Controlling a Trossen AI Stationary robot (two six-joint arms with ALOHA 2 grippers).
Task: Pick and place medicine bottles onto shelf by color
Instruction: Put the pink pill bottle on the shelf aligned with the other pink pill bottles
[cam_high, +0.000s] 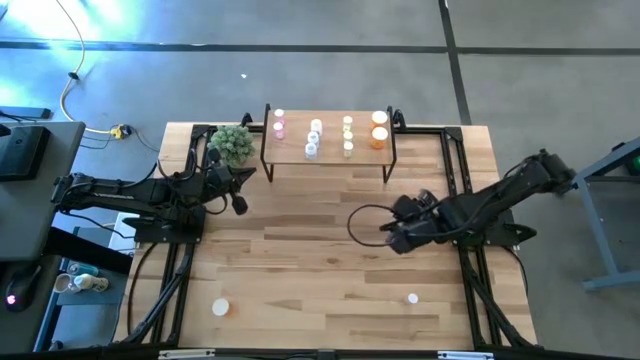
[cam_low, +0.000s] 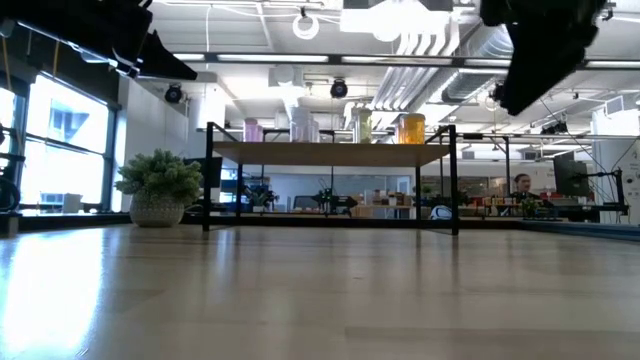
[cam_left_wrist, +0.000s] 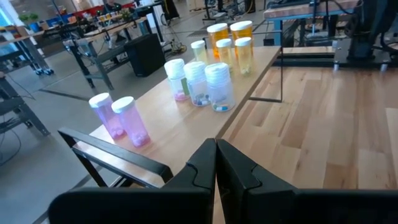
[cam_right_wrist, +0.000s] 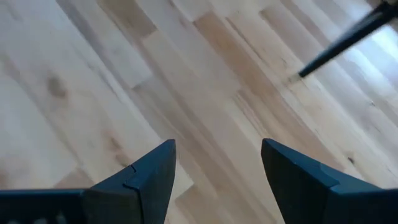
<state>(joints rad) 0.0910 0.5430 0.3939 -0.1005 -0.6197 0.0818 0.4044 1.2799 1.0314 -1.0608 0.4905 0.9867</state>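
**A:** Where are your bottles? Most stand upright on the shelf (cam_high: 330, 150) at the far edge of the surface (cam_high: 320, 270), grouped by colour: pink bottles (cam_left_wrist: 119, 118), whitish bottles (cam_left_wrist: 205, 84), yellow-green bottles (cam_left_wrist: 233, 53), orange bottles (cam_left_wrist: 230, 34). Two are still loose near the front edge: a loose orange bottle (cam_high: 221, 308) on the left, a small whitish bottle (cam_high: 412, 298) on the right, both apparently upright.

**B:** And your fingers?

**A:** Your left gripper (cam_left_wrist: 216, 165) is pressed shut and empty, hovering just left of the shelf beside the plant (cam_high: 232, 143). Your right gripper (cam_right_wrist: 217, 168) is partly open over bare wood, holding nothing.

**B:** So which arm goes?

**A:** I'd judge the right. The small whitish bottle lies toward the front edge from its fingers, nearer than the loose orange bottle is to the left arm.
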